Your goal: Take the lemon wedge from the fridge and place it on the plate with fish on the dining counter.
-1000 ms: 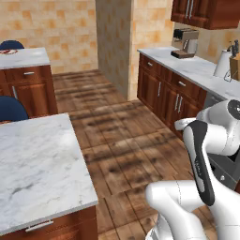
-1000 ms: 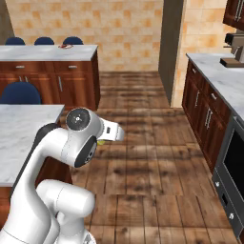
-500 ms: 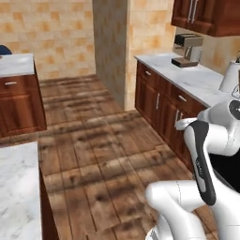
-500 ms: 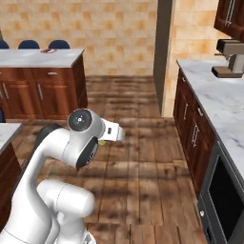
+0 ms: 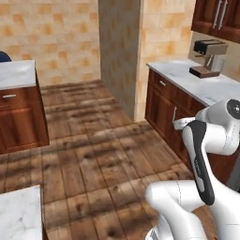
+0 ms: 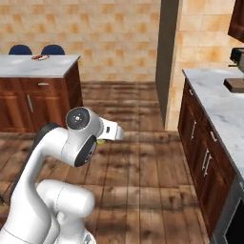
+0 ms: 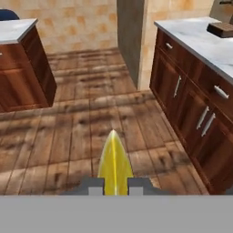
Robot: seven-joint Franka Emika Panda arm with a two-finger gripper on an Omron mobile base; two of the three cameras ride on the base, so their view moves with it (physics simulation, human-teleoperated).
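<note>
In the hand view my gripper (image 7: pixel 114 185) is shut on the lemon wedge (image 7: pixel 114 164), a narrow yellow sliver that stands up between the two dark fingertips (image 7: pixel 95 185). The right base view shows a speck of that yellow wedge (image 6: pixel 101 141) under the white hand, above the wooden floor. At the far left stands the dining counter (image 6: pixel 57 66), a marble top on a brown base with blue chairs behind it. On that counter lies the small red-rimmed plate (image 6: pixel 39 57); what is on it is too small to tell. The counter's end also appears in the left base view (image 5: pixel 16 75). The fridge is out of view.
A marble counter on brown cabinets (image 5: pixel 187 77) runs along the right, with a coffee machine (image 5: pixel 208 58) on it. A grey pillar (image 5: pixel 119 51) rises at its far end. Wooden floor (image 6: pixel 138 157) stretches between the counters. Another marble corner (image 5: pixel 18 218) sits close at the lower left.
The whole scene has shifted in both base views, so the base has moved: the near marble counter slid off to the left and the right-hand counter came closer. The grip on the wedge is unchanged.
</note>
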